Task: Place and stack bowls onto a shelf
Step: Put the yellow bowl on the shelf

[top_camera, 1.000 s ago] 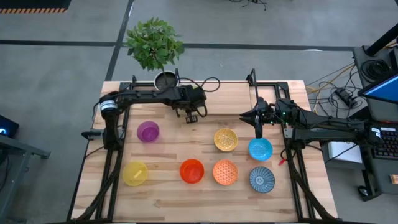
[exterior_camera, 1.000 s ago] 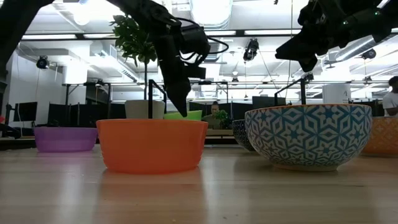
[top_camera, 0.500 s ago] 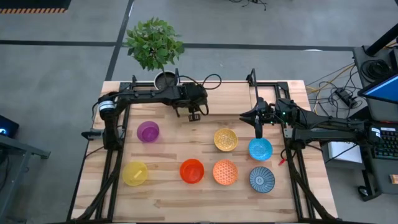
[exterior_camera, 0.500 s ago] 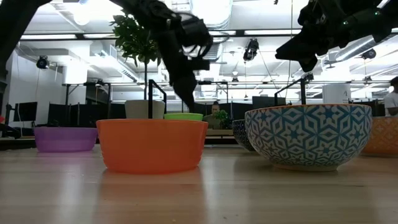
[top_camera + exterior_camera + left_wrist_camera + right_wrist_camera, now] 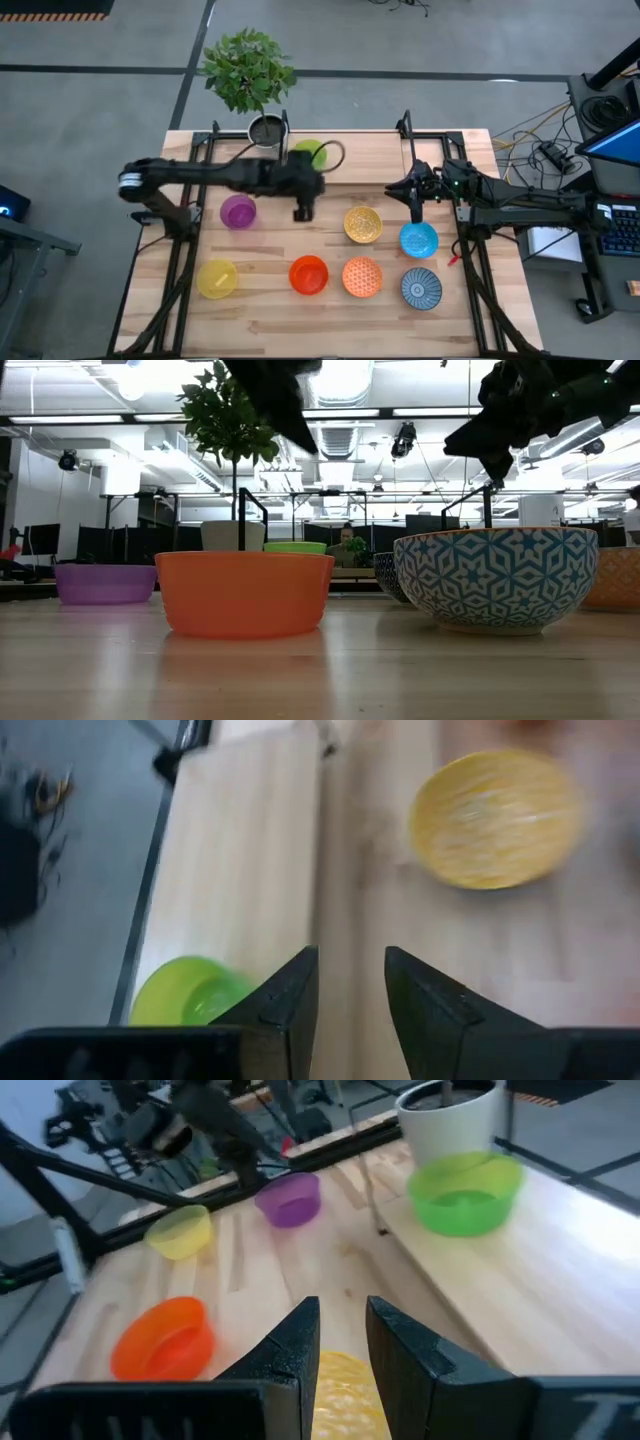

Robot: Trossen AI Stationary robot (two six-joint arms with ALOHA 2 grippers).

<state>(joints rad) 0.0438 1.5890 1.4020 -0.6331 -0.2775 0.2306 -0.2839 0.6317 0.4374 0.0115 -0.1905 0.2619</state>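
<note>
Your left gripper hangs empty over the table between the purple bowl and a yellow bowl, fingers a narrow gap apart. The green bowl sits alone on the shelf. Your right gripper waits above the light blue bowl, fingers narrowly parted, holding nothing.

Green bowl on shelf (alone)

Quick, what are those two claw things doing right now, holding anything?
Left tool: open, holding nothing, above the table.
Right tool: open, holding nothing, near the light blue bowl.
</note>
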